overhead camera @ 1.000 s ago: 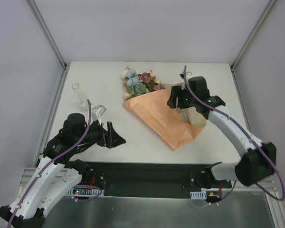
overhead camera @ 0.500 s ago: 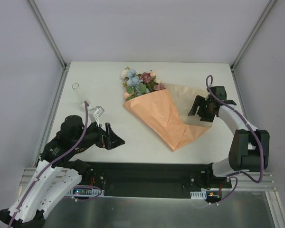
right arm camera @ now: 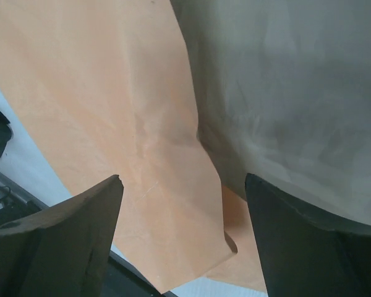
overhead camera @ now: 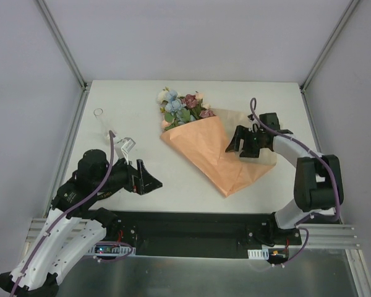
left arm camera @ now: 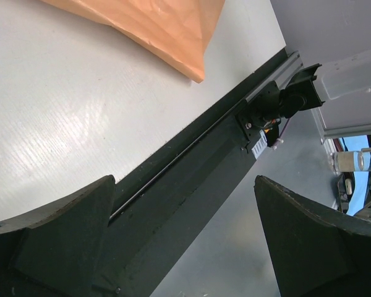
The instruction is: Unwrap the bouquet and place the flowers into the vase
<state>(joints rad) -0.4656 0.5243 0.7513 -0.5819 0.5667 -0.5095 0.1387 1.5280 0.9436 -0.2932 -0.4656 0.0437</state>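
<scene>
White table point(overhead camera: 136, 111) w/ peach-wrapped bouquet point(overhead camera: 216, 154) mid, glass vase point(overhead camera: 100, 119) far left.

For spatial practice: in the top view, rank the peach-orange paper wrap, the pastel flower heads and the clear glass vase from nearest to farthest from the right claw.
1. Peach-orange paper wrap, under the right claw.
2. Pastel flower heads, up-left.
3. Clear glass vase, far left.

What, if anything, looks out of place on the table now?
The bouquet wrapping is half open: one paler flap lies spread flat to the right, under the open right gripper. The vase stands upright.
</scene>
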